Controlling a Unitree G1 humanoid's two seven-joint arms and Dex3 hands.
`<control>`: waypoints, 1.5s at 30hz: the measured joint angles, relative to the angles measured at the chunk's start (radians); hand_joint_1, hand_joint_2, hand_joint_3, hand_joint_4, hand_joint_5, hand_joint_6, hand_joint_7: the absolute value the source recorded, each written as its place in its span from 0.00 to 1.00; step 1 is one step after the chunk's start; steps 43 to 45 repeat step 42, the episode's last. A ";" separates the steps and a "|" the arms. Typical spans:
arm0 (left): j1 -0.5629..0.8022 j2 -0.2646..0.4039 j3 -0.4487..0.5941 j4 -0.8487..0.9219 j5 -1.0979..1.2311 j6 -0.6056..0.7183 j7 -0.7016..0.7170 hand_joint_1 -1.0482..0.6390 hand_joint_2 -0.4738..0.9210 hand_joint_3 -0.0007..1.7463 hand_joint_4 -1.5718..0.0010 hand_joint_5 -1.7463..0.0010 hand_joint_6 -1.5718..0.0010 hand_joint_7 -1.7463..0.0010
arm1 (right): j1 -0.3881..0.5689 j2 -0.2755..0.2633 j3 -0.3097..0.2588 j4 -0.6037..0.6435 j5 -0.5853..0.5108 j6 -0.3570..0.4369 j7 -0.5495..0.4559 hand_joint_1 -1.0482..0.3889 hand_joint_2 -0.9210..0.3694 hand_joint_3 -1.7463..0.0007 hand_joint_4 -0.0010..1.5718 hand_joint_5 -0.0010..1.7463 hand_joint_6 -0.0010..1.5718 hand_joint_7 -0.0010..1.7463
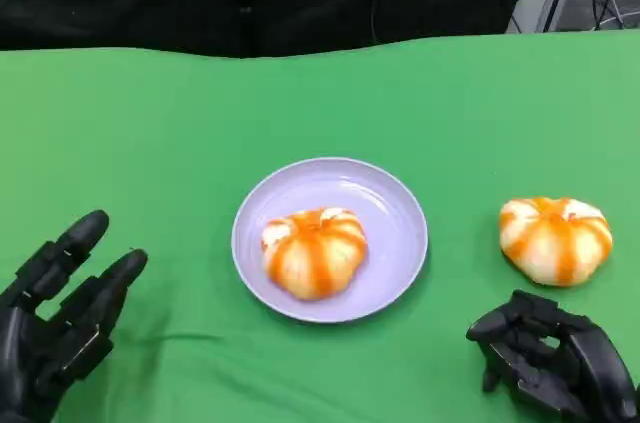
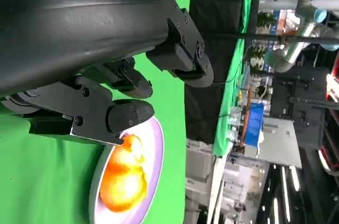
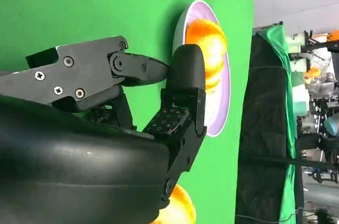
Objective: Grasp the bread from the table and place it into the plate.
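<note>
Your right hand rests low on the green table with its fingers curled in and nothing inside them, just in front of the loose bread, which lies on the cloth to the right of the plate, well apart from it. Your left hand is on the other side of the plate, near the table edge, with its fingers spread apart and holding nothing. On the plate itself you can see a second bread lying near the middle.
</note>
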 measured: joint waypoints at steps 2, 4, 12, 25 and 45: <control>-0.002 -0.002 0.001 0.010 0.013 -0.013 0.031 0.64 0.99 0.26 0.28 0.97 0.39 0.98 | -0.002 0.000 -0.001 0.003 0.000 0.000 0.001 0.55 0.01 0.78 0.43 0.98 0.54 0.56; -0.004 -0.002 0.001 0.018 0.031 -0.028 0.054 0.63 0.97 0.31 0.27 0.67 0.25 0.97 | -0.003 0.000 -0.003 0.005 0.000 0.000 0.001 0.55 0.00 0.77 0.42 0.98 0.54 0.55; -0.004 0.009 -0.005 0.030 0.090 -0.122 0.094 0.66 0.88 0.48 0.39 0.18 0.40 0.37 | -0.004 0.000 -0.003 0.007 0.000 -0.001 0.001 0.55 0.00 0.77 0.43 0.98 0.54 0.55; 0.017 0.023 -0.027 0.037 0.117 -0.149 0.091 0.64 0.88 0.48 0.45 0.08 0.47 0.22 | -0.005 0.000 -0.005 0.009 0.001 0.000 0.008 0.56 0.00 0.78 0.42 0.98 0.54 0.55; 0.037 0.043 -0.039 0.050 0.139 -0.168 0.102 0.64 0.84 0.54 0.47 0.04 0.48 0.18 | -0.005 0.000 -0.008 0.009 0.013 0.000 0.017 0.56 0.00 0.78 0.43 0.98 0.54 0.55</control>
